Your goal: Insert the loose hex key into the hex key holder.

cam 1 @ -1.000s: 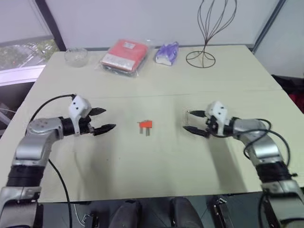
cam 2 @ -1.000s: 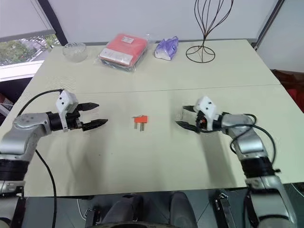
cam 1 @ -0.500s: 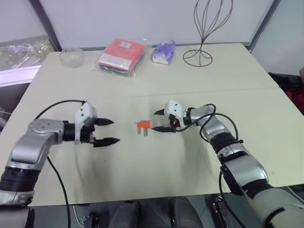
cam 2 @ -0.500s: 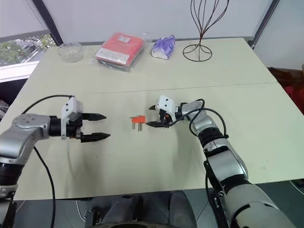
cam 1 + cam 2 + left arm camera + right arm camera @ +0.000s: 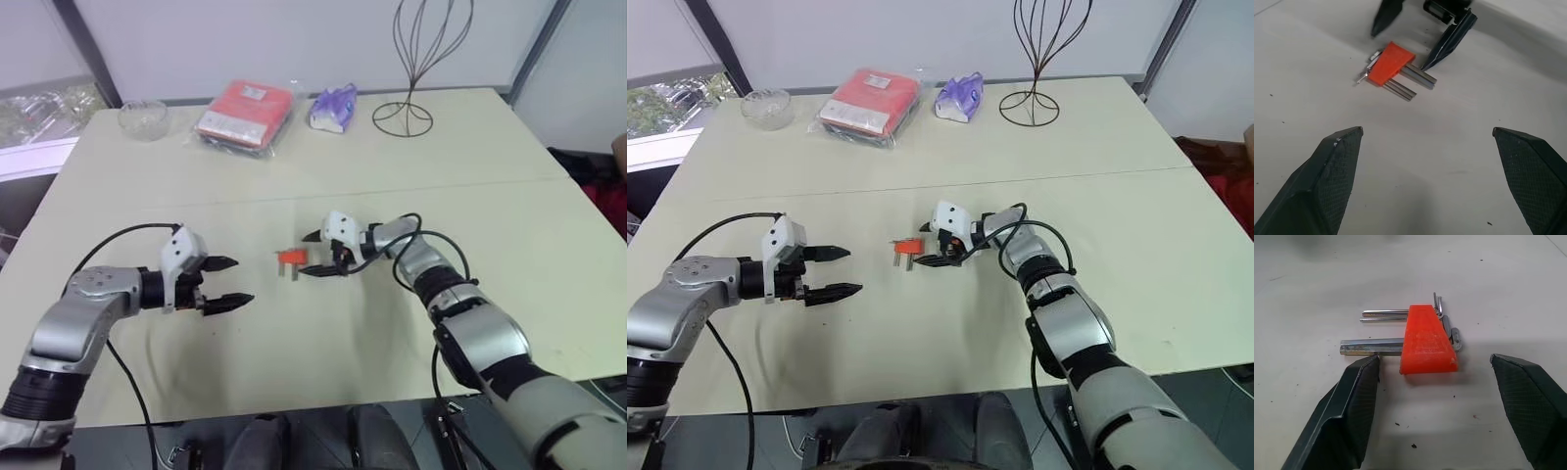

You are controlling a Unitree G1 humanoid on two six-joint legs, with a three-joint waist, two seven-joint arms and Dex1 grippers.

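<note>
Orange key holder [image 5: 291,258] laid at table [image 5: 490,157] centre, flanked by released right claw [image 5: 318,254], left claw [image 5: 227,282] spread wide at centre left.

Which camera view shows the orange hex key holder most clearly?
The right wrist view: the hex key holder is close, with its metal keys distinct. The left wrist view shows it farther off, at an angle. In both eye views it is a small orange spot on the table.

red packet [image 5: 245,106], glass bowl [image 5: 142,117], wire stand [image 5: 419,59]
</note>
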